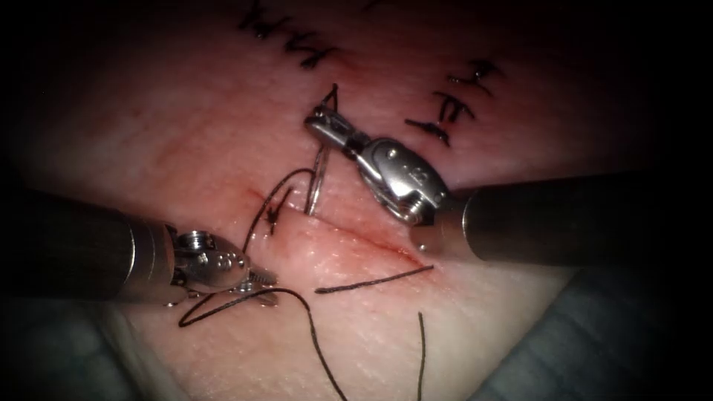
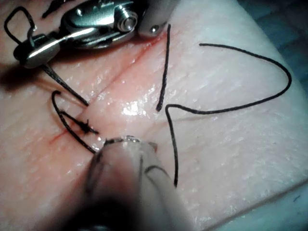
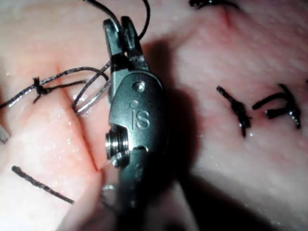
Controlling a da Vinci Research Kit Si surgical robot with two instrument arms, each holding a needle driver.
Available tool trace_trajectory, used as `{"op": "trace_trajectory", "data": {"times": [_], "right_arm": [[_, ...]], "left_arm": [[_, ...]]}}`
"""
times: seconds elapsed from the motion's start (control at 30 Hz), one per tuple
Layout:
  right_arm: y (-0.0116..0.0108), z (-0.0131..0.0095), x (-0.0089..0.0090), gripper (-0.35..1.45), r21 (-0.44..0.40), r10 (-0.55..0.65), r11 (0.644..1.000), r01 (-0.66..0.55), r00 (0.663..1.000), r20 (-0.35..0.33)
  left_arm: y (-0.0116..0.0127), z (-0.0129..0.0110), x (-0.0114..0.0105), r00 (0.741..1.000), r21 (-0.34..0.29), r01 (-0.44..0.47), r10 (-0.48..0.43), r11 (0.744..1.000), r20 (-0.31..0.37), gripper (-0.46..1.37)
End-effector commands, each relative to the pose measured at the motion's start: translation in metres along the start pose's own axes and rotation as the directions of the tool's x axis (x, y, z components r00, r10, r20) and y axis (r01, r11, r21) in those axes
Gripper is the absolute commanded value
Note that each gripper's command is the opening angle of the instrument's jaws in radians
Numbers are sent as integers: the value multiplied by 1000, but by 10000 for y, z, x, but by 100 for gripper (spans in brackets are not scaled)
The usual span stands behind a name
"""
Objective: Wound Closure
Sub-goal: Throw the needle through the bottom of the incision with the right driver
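While the right arm's steel needle driver [image 1: 321, 119] clamps a loop of black thread [image 1: 318, 182] beside the red cut [image 1: 356, 236], its grip could slip; the left tool [image 1: 261, 286], near the cut's left end, pinches black thread [image 1: 312, 327].

You have light concentrated at the centre of the endoscope view. It falls off to near black at the top and sides, heaviest from 12 to 3 o'clock. A grey-blue cloth [image 1: 594, 334] lies at 5 o'clock, dimly lit, and more of it shows at 7 o'clock. The left wrist view also takes in the cloth [image 2: 284, 19]. No walls, floor or windows can be made out.
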Motion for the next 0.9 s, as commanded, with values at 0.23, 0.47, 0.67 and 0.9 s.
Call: {"op": "trace_trajectory", "data": {"times": [0.23, 0.47, 0.67, 0.9], "right_arm": [[-4, 1, 2, -35, -29, 165, 986, -163, 985, 53], [-3, 2, 3, -35, -38, 286, 958, -285, 957, 47], [-4, 1, 1, -35, -33, 397, 918, -395, 917, 45], [-10, -1, -6, -35, -29, 517, 856, -517, 852, 84]], "left_arm": [[-1, 1, 0, 1000, -5, -1, 1, 1000, 0, -6], [-2, 2, -1, 1000, -4, 4, -4, 1000, -1, -7], [-3, 3, -2, 1000, -4, 3, -3, 1000, -1, -7], [-5, 3, -1, 1000, -4, 2, -2, 1000, -1, -9]]}}
